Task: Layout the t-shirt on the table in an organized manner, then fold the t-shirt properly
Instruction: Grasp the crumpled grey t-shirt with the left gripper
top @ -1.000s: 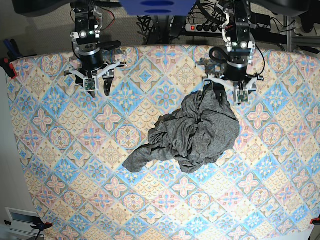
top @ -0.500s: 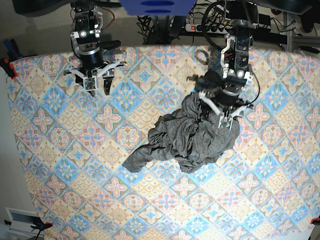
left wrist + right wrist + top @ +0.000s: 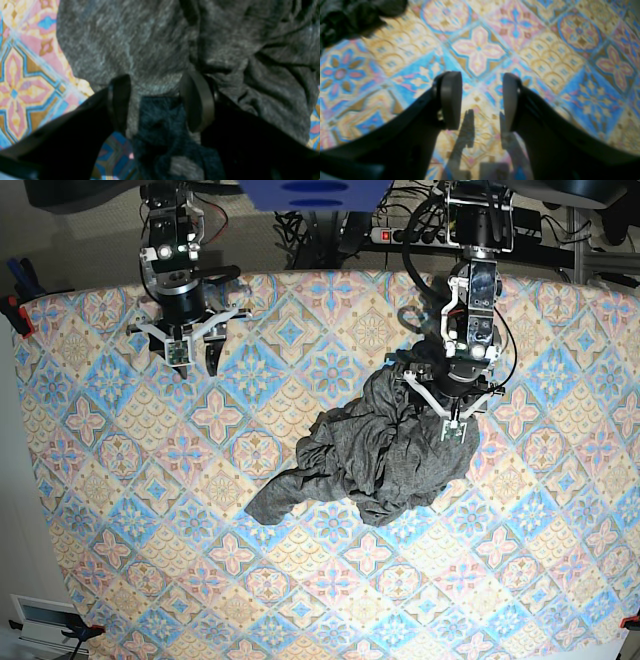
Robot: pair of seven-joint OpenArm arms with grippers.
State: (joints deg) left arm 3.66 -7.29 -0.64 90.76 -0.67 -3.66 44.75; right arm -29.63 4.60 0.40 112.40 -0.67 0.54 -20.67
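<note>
The dark grey t-shirt (image 3: 385,450) lies crumpled in a heap right of the table's (image 3: 120,480) middle, with one part trailing toward the lower left. My left gripper (image 3: 452,420) is down on the heap's upper right part. In the left wrist view this left gripper (image 3: 158,100) is open, and grey t-shirt (image 3: 140,45) fabric lies between and ahead of its fingers (image 3: 120,100). My right gripper (image 3: 195,360) hovers open near the far left of the table, well away from the shirt. In the right wrist view the right gripper (image 3: 480,100) has only patterned cloth beneath it, with the t-shirt (image 3: 350,17) at the top left corner.
Cables and a power strip (image 3: 410,235) sit beyond the table's far edge. Clamps (image 3: 14,310) grip the left edge. A white unit (image 3: 40,615) stands on the floor at the lower left. Patterned cloth shows all around the shirt.
My left arm has lowered its open gripper onto the shirt's upper right part. The right arm has stayed in place.
</note>
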